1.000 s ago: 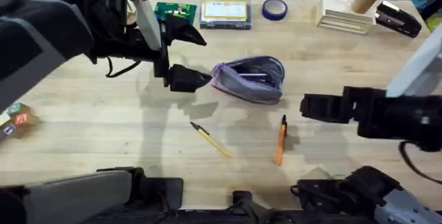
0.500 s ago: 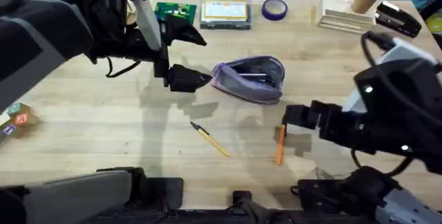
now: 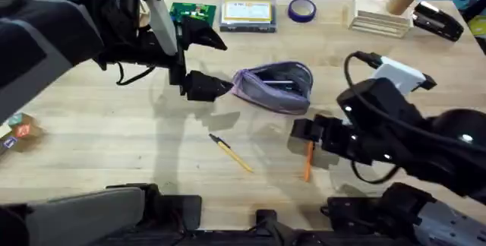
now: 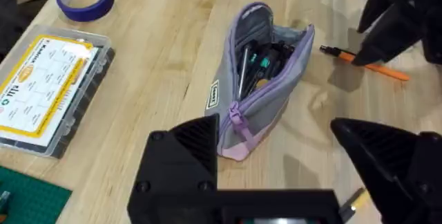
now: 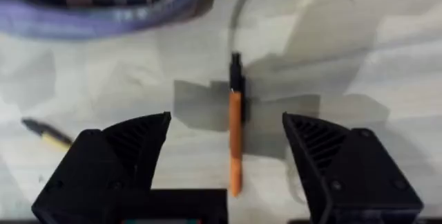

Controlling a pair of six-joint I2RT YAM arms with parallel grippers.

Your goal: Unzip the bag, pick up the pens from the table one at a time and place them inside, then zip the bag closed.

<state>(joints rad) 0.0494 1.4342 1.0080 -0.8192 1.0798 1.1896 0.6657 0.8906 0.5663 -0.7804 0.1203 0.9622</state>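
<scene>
Overhead: right gripper (fingers spread) has moved over the orange pen; left gripper open.

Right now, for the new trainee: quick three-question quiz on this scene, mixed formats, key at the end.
1. True or false: the pouch is zipped shut.
2. Which pen lies between the right gripper jaws: A) yellow pen B) orange pen C) neither?
3. Fill in: the left gripper holds ____.

Key:
1. False; it gapes open, with items visible inside.
2. B; the jaws are open on either side of it, and it lies on the table.
3. Nothing; its jaws are open.
</scene>
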